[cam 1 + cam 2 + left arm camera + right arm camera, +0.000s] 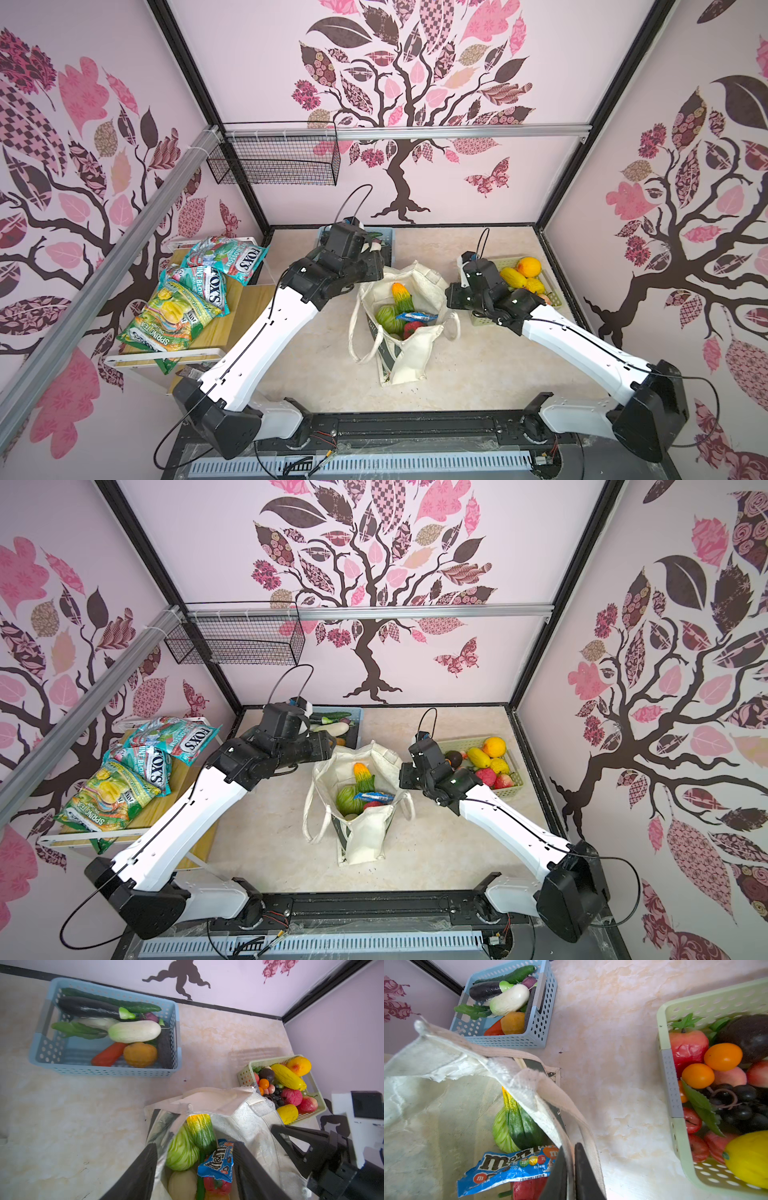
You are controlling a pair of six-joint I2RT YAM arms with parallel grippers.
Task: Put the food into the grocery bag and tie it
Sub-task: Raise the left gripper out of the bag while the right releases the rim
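The cream grocery bag (409,361) (365,841) stands open at the table's middle. Inside lies food: a green cabbage (180,1153), a yellow-green squash (202,1130), a red pepper (216,1185), a pale round piece (181,1185), and a blue M&M's packet (216,1164). My left gripper (195,1169) hangs open over the bag's mouth at its far left rim, with nothing between its fingers. At the bag's right rim, my right gripper (571,1169) is shut on the fabric edge (566,1140), next to a handle strap. In both top views the arms hide the fingertips.
A blue basket (104,1073) of vegetables stands at the back left. A pale green basket (245,1073) of fruit stands at the right, close behind the right arm. Snack bags (187,299) lie on a wooden shelf at the left. A wire basket (274,162) hangs on the wall.
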